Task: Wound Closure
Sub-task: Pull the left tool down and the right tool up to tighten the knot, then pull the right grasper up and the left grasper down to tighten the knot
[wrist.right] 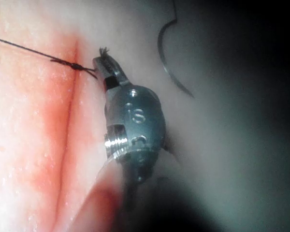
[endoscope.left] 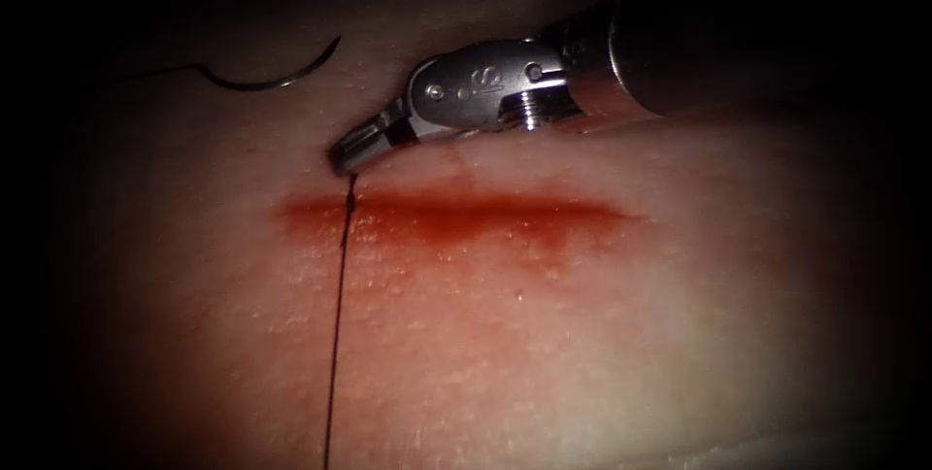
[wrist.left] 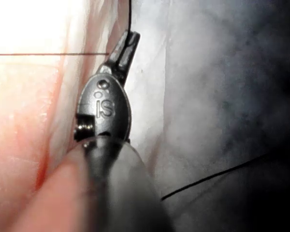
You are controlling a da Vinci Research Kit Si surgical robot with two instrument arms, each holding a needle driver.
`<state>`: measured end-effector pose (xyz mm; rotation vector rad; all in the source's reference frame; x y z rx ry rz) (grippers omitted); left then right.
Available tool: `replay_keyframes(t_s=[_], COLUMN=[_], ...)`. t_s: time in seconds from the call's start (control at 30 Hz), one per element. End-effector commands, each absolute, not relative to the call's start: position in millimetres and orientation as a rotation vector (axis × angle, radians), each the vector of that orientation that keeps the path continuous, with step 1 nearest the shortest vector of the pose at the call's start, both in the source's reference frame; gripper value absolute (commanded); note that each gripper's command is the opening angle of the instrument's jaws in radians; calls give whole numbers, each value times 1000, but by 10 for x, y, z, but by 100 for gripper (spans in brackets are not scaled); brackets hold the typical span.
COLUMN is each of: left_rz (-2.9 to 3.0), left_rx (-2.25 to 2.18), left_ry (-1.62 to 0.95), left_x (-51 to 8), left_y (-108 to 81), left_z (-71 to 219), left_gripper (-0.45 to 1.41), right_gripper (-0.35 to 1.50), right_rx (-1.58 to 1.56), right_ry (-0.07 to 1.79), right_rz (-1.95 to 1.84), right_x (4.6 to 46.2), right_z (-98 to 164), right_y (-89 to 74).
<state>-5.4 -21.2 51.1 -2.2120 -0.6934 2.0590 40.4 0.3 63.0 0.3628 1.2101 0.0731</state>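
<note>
The right tool (endoscope.left: 345, 156) comes in from the right and lies just behind the cut (endoscope.left: 456, 210), near its left end. Its jaws are shut on the thread (endoscope.left: 338, 315), which runs taut across the cut to the near edge. In the right wrist view the same jaws (wrist.right: 102, 62) grip a frayed thread end beside a small knot (wrist.right: 76, 65) at the cut's edge (wrist.right: 70, 121). The curved needle (endoscope.left: 272, 80) lies loose on the tissue, up and left of the jaws, held by neither tool and not in the tissue. In the left wrist view, the left tool (wrist.left: 129, 36) is shut on thread (wrist.left: 130, 14).
Red fluid (endoscope.left: 544, 232) stains the tissue along the cut and on its near side. The needle's trailing thread (endoscope.left: 155, 72) runs off to the left. The needle (wrist.right: 166, 58) lies beyond the right tool's head. Another strand (wrist.left: 217, 176) crosses the dark grey background near the left tool's shaft.
</note>
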Motion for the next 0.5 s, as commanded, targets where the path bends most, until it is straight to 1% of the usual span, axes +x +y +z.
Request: replay_keyframes(t_s=[0.03, 0.23, 0.5], left_rz=[2056, 2059, 2049], left_rx=[-2211, -2210, -2203], left_ry=[-701, -717, -713], left_x=[-61, -61, -60], left_y=[-220, -227, -211], left_z=[520, 523, 516], left_gripper=[-45, -45, -45], right_gripper=[-35, -35, -35], right_rx=[343, 319, 320], right_ry=[1196, 1168, 1199], right_rz=[89, 157, 125], right_x=[412, 409, 412], right_z=[636, 631, 627], right_y=[1, 10, 3])
